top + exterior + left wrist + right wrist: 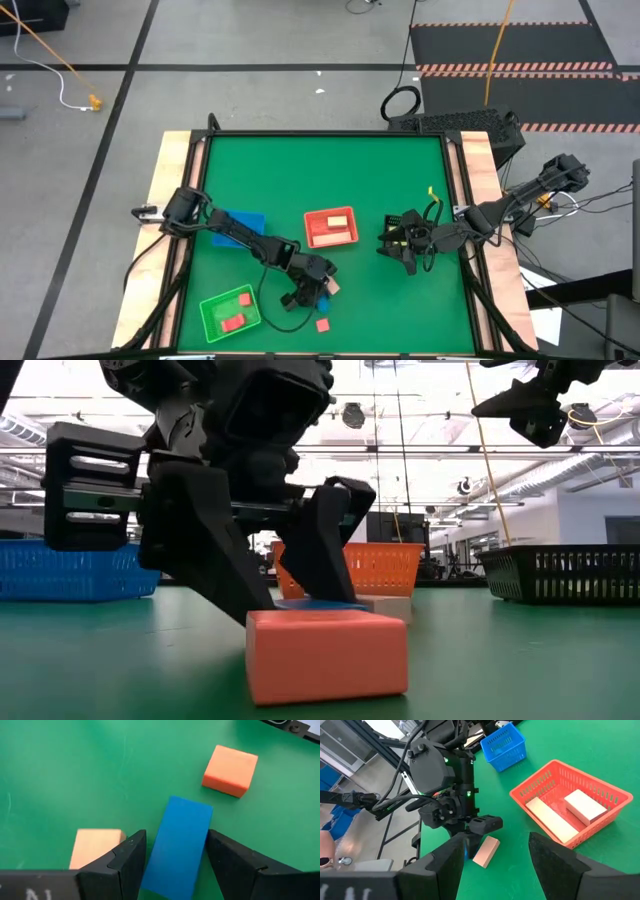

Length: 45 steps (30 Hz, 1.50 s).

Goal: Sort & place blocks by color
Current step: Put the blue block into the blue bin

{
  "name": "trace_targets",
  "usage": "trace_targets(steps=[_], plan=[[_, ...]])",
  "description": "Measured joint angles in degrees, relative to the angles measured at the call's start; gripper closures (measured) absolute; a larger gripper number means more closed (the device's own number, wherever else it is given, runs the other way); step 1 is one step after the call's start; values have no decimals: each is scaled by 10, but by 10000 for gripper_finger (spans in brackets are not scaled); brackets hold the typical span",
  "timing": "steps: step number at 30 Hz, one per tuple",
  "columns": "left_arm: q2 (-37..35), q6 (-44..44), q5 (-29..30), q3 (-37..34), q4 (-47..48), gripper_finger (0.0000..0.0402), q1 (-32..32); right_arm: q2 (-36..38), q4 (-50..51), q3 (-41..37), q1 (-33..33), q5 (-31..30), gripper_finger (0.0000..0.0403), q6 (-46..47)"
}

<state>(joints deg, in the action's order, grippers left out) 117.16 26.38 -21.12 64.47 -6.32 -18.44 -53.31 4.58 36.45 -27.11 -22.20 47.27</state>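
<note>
Left pincer (172,862), near the tabletop's front edge, straddles the blue block (179,842) with fingers spread; closing, it could nudge the touching tan block (95,847) or twist the blue one askew.

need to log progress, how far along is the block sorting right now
Partly done. The red tray already holds two pale blocks, and the green tray holds two reddish blocks, so colours look mismatched. In hand: the left end effector is open around the blue block on the mat. Still loose: an orange-red block and a tan block. The right end effector is open, waiting beside the red tray.
</note>
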Motion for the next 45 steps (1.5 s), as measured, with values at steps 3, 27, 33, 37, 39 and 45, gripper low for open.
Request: trace_targets(steps=[3, 27, 33, 37, 39, 45], plan=[[0, -27, 4, 0, 17, 195, 0, 0, 0, 0, 0, 0, 192, 0], [-113, -357, 108, -2, 136, 271, -34, 0, 1, 0, 0, 0, 192, 0], [-214, -396, 182, -2, 229, 271, -34, 0, 0, 0, 0, 0, 192, 0], [-265, -404, 248, -2, 321, 271, -33, 0, 0, 0, 0, 0, 192, 0], [-286, -405, 274, -2, 372, 271, -33, 0, 0, 0, 0, 0, 192, 0], [-337, -475, 372, -4, 533, 271, -32, 0, 0, 0, 0, 0, 192, 0]])
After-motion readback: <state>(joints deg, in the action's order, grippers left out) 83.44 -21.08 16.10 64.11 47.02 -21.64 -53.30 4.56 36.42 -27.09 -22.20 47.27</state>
